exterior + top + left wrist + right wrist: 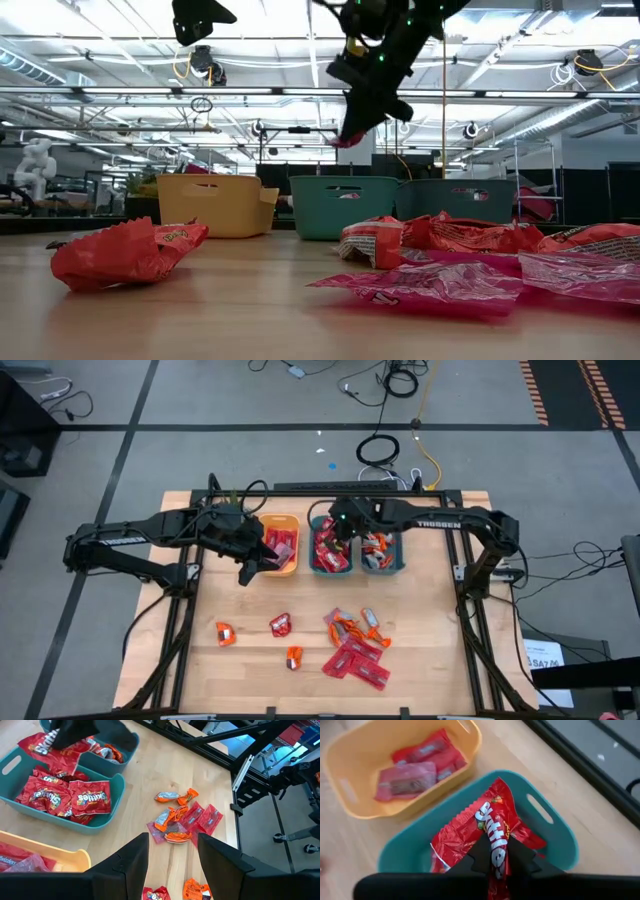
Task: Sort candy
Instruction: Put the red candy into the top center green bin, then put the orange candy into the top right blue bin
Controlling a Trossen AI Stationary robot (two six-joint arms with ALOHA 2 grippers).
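From above, the right tool [342, 536] is mostly lost against its own dark arm over the middle teal bin [331, 567], so its grip cannot be read there; the right wrist view settles it, showing the two fingers clenched on a red Skittles packet [492, 837] held just above that bin. In the low view the same tool [352, 128] hangs over the bins with only a pinkish scrap showing at its tip. The left tool [247, 568] sits over the near edge of the yellow bin [291, 520]; its wrist view shows the fingers [131, 862] spread apart with nothing between them. The yellow bin holds several longer pinkish-red flat packets [405, 779], seen clearly only from the right wrist. The middle teal bin carries red squarish packets [60, 800], while the second teal bin [397, 565] holds small orange wrapped pieces [376, 546], half hidden by the arm in the left wrist view. The low view shows the bins' walls but little of their contents. On the bench [430, 650], unsorted candy remains: a cluster of pinkish packets and orange pieces [355, 645] to the right front, and a few red and orange pieces [281, 624] scattered apart to its left.
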